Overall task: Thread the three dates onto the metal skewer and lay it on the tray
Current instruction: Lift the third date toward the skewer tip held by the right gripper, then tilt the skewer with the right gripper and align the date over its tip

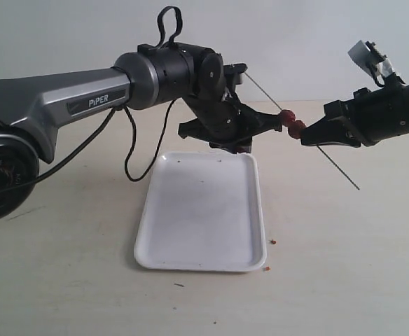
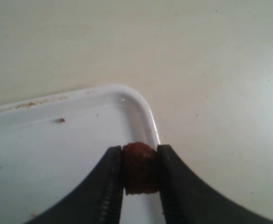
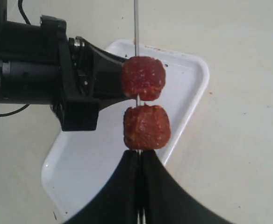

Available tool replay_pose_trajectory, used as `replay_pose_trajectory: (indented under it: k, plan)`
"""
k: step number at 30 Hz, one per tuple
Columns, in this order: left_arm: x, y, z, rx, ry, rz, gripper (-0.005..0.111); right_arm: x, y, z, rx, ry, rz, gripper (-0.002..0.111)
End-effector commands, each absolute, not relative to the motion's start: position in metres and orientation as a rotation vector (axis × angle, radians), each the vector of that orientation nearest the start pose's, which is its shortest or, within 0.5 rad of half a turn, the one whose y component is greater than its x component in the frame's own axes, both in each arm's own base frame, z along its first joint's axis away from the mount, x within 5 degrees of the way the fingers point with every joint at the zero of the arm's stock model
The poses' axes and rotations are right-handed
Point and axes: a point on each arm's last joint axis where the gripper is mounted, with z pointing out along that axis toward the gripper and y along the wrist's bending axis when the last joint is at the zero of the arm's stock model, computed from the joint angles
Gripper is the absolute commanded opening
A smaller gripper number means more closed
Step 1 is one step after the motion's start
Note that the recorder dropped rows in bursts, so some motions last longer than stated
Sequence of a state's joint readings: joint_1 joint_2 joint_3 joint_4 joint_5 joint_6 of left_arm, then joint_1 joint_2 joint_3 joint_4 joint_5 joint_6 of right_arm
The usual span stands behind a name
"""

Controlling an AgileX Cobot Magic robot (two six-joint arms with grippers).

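My right gripper (image 1: pixel 308 138) (image 3: pixel 139 156) is shut on the thin metal skewer (image 1: pixel 259 83) (image 3: pixel 136 28), which slants in the air above the table behind the tray. Two dates sit on the rod. One date (image 1: pixel 297 129) (image 3: pixel 147 127) rests right against my right fingertips. The other date (image 1: pixel 287 115) (image 3: pixel 143 78) (image 2: pixel 139 168) is a little further up the rod. A third date is held in my left gripper. The white tray (image 1: pixel 204 231) (image 2: pixel 57 149) (image 3: pixel 190 79) lies below and holds only specks.
Tiny reddish crumbs (image 1: pixel 274 242) lie on the table by the tray's right edge, with another crumb (image 1: pixel 265 268) near its front corner. The left arm's black cable (image 1: pixel 131 164) hangs down to the table left of the tray.
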State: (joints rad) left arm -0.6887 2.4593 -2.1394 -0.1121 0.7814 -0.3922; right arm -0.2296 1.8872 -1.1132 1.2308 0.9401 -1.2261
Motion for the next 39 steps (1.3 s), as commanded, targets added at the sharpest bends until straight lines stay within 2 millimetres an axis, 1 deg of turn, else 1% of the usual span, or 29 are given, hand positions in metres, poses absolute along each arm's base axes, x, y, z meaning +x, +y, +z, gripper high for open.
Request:
replay_pose_trajectory:
  k: [1, 5, 8, 10, 12, 14, 16, 20, 23, 27, 31, 34, 36, 39]
  plan:
    - [0.421, -0.338, 0.17, 0.275, 2.634, -0.511, 0.027, 0.366, -0.016, 0.185, -0.206, 2.36, 0.921, 0.0]
    - [0.425, -0.329, 0.18, 0.29, 2.626, -0.492, 0.027, 0.366, -0.017, 0.185, -0.209, 2.362, 0.917, 0.0]
    - [0.426, -0.317, 0.194, 0.387, 2.611, -0.407, 0.027, 0.365, -0.017, 0.185, -0.203, 2.367, 0.919, 0.0]
    - [0.428, -0.305, 0.205, 0.397, 2.615, -0.327, 0.027, 0.365, -0.017, 0.185, -0.202, 2.367, 0.919, 0.0]
    - [0.429, -0.297, 0.216, 0.368, 2.62, -0.325, 0.027, 0.365, -0.016, 0.185, -0.204, 2.367, 0.923, 0.0]
    - [0.43, -0.289, 0.227, 0.3, 2.613, -0.343, 0.027, 0.365, -0.016, 0.186, -0.209, 2.365, 0.938, 0.0]
    - [0.43, -0.286, 0.236, 0.267, 2.585, -0.365, 0.027, 0.364, -0.015, 0.186, -0.216, 2.364, 0.952, 0.0]
    - [0.425, -0.278, 0.244, 0.229, 2.563, -0.375, 0.027, 0.361, -0.014, 0.181, -0.193, 2.371, 0.967, 0.0]
    - [0.419, -0.271, 0.248, 0.227, 2.563, -0.36, 0.027, 0.36, -0.013, 0.176, -0.176, 2.377, 1.0, 0.0]
    - [0.411, -0.257, 0.252, 0.15, 2.542, -0.389, 0.027, 0.356, -0.011, 0.17, -0.163, 2.39, 1.027, 0.0]
    - [0.401, -0.247, 0.251, 0.082, 2.509, -0.431, 0.027, 0.349, -0.007, 0.165, -0.167, 2.38, 1.083, 0.0]
    - [0.394, -0.24, 0.246, 0.007, 2.477, -0.488, 0.027, 0.341, -0.002, 0.163, -0.197, 2.339, 1.172, 0.0]
    - [0.387, -0.237, 0.238, -0.05, 2.454, -0.544, 0.027, 0.336, 0.002, 0.162, -0.202, 2.305, 1.225, 0.0]
    - [0.381, -0.232, 0.226, -0.168, 2.353, -0.661, 0.027, 0.328, 0.005, 0.156, -0.185, 2.298, 1.261, 0.0]
